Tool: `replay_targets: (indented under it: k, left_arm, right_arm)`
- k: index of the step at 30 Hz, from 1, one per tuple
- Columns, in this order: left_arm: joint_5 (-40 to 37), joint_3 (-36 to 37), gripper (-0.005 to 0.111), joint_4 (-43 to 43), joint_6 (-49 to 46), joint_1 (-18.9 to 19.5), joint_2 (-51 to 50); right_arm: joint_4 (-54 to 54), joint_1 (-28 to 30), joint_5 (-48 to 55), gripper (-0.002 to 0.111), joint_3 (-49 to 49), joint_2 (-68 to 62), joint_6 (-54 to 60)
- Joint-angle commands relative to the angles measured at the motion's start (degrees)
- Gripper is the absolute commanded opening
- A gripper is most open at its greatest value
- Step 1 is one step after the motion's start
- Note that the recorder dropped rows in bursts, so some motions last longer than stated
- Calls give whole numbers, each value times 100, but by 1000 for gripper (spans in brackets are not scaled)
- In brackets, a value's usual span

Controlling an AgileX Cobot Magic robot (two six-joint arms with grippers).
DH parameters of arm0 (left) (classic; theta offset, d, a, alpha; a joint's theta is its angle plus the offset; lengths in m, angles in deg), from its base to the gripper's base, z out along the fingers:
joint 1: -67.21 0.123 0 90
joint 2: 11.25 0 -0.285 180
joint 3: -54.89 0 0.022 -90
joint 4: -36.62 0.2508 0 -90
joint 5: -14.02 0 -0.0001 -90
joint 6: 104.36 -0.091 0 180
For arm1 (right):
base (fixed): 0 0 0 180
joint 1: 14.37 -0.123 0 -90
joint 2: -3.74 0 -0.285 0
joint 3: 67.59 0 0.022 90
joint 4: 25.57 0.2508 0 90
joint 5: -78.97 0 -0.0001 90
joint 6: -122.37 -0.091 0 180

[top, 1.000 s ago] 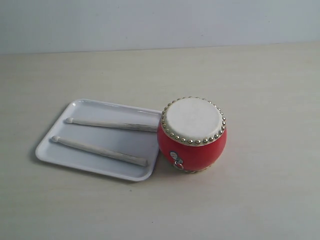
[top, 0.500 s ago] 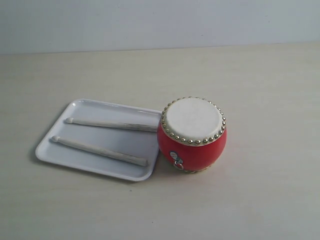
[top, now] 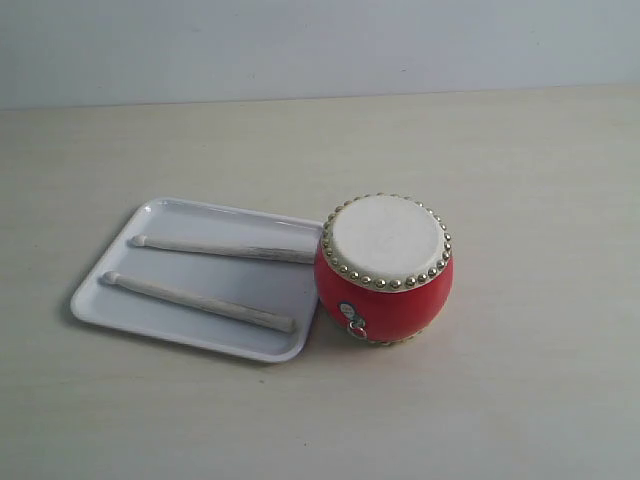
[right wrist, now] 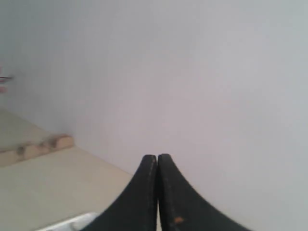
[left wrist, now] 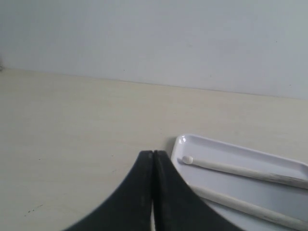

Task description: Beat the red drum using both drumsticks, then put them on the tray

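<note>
The red drum [top: 385,268] stands upright on the table, its cream skin ringed by gold studs, touching the right end of the white tray [top: 110,300]. Two pale drumsticks lie side by side in the tray, the far one [top: 222,248] and the near one [top: 198,301]. Neither arm shows in the exterior view. In the left wrist view my left gripper [left wrist: 152,153] is shut and empty, just beside the tray's corner [left wrist: 182,140], with one stick's tip [left wrist: 187,159] close by. My right gripper [right wrist: 157,156] is shut and empty, facing a pale wall.
The beige tabletop [top: 520,180] spreads around the drum and tray, and a pale wall [top: 320,45] runs behind it. In the right wrist view a white corner [right wrist: 72,222] shows low beside the fingers, and a wooden ledge [right wrist: 36,147] sits further off.
</note>
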Motion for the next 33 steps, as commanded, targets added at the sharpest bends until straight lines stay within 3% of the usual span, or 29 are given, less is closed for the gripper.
replay_targets:
  k: [1,6,11,22,33]
  left_arm:
    - [-7,18,0,18,-21,14,34]
    - [-7,18,0,18,-21,14,34]
    - [-7,18,0,18,-21,14,34]
    - [-8,18,0,18,-21,14,34]
    - [-8,18,0,18,-21,14,34]
  right_arm:
    - [-101,1629,-11,0,-685,403,-236]
    - [-108,3197,-25,0,-1551,1212,-508]
    - [-208,4068,5,0,-2180,2019,-456]
    - [-198,4155,42,0,-3005,2019,-547]
    - [-573,4155,-682,0,-4165,2019,-1241]
